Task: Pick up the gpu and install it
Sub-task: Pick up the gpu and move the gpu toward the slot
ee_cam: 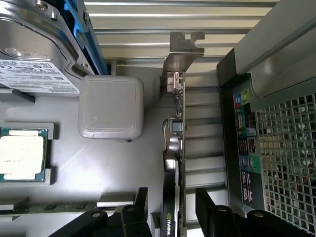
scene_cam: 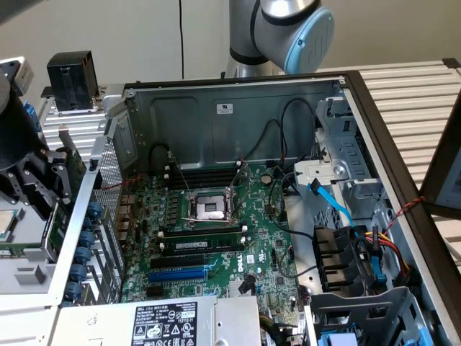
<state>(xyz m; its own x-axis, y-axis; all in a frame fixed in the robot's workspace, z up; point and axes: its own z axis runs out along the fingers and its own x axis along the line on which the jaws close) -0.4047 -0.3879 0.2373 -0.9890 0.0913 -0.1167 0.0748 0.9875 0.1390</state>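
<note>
In the wrist view the gpu (ee_cam: 174,148) runs out past the picture's edge at its shrouded end, between the fingers of the gripper (ee_cam: 173,193), whose body is cut off there too. The hard drive (ee_cam: 34,44) and the processor (ee_cam: 19,153) on the grey tray (ee_cam: 113,173) are each cropped by an edge. In the exterior view the robot arm (scene_cam: 288,29) is cut at the top edge and the power supply (scene_cam: 216,317) at the bottom edge, its label print too small to read, and the gripper covers part of the gpu.
</note>
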